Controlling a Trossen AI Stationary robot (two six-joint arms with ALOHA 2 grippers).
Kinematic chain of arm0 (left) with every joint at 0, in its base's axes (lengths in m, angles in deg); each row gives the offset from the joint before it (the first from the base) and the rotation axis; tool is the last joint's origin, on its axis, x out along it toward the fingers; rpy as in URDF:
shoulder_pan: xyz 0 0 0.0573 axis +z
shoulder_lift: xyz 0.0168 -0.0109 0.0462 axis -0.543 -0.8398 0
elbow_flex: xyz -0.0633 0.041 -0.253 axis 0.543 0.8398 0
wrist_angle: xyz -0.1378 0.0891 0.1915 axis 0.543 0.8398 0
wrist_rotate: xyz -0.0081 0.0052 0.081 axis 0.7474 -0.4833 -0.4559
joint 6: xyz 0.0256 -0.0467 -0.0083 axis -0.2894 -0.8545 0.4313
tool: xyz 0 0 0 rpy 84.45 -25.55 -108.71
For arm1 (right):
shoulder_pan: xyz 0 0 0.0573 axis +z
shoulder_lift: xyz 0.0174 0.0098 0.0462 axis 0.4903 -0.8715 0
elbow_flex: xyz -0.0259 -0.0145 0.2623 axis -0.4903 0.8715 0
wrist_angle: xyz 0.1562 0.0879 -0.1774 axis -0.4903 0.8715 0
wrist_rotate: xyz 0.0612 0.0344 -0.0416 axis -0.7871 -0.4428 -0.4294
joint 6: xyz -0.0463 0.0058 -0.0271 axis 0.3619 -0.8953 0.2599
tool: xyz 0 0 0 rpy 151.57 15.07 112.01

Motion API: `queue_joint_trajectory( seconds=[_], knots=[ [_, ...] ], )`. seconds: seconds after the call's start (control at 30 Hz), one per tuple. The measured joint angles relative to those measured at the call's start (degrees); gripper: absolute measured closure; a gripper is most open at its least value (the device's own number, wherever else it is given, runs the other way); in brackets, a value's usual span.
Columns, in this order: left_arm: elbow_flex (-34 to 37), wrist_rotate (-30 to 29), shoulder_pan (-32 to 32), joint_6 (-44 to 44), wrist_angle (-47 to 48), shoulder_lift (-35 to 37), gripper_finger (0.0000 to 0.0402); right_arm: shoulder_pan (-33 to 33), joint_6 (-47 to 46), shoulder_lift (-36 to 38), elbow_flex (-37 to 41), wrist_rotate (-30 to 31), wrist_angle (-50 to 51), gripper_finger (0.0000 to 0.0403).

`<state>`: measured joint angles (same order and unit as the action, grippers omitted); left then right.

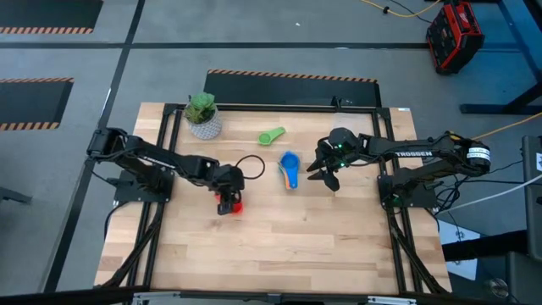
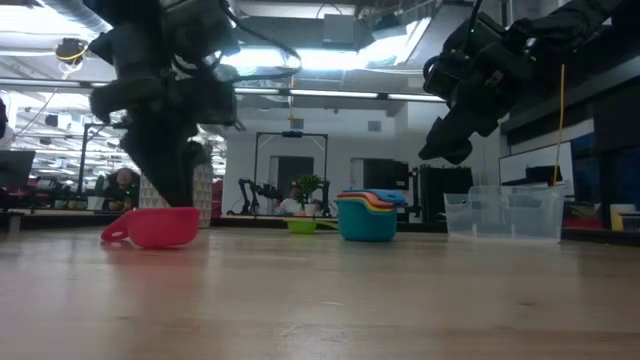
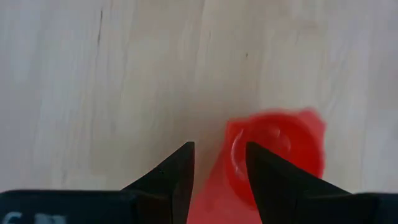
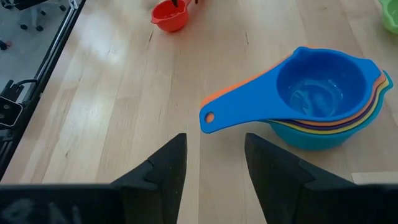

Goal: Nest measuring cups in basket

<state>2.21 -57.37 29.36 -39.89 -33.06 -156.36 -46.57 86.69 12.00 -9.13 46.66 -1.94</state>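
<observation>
Two grippers are over your table, and neither has anything clamped. Your left gripper [image 3: 219, 180] hangs low over the red cup [image 3: 277, 155] with its fingers [image 3: 171, 183] parted by a narrow gap. In the left wrist view the cup's bowl sits just ahead of one finger and partly beneath it, while what looks like the red handle runs back into the gap between the two; whether a finger touches the plastic, you cannot tell. From table height the red cup [image 2: 155, 227] stands upright on the wood, its handle stub pointing to the picture's left, with the gripper directly above it.

Your right gripper [image 4: 214, 171] is raised above the table, fingers [image 4: 163, 168] partly open and empty. The stack of nested cups [image 4: 323, 99] lies ahead of it and off to one side, well clear of the fingertips. The blue cup is on top, mouth up, with purple, yellow, orange and teal rims showing below. In the high view the stack [image 1: 290, 168] has its long axis running from the far edge towards the near one, bowl at the far end.

A green cup [image 1: 272, 135] lies apart, nearer the potted plant [image 1: 203, 115]. The clear basket [image 2: 503, 212] stands on the table below the right gripper in the low view.
</observation>
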Motion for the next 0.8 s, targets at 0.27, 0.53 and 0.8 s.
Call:
queue_joint_trajectory(
  seconds=[0.27,0.53,0.8],
  knots=[
    [-0.07,0.69,0.00,-0.56,-1.16,-4.26,0.0264,-0.02,0.07,0.00,-0.02,0.02,0.21,0.0235],
    [-0.07,0.56,0.02,-2.64,-1.26,-4.85,0.0272,-0.01,0.06,0.00,-0.02,0.02,-0.08,0.0235],
    [-0.07,0.04,0.02,-5.47,-1.23,-4.85,0.0326,-0.02,0.04,0.00,-0.02,0.02,-0.04,0.0235]
  ],
)
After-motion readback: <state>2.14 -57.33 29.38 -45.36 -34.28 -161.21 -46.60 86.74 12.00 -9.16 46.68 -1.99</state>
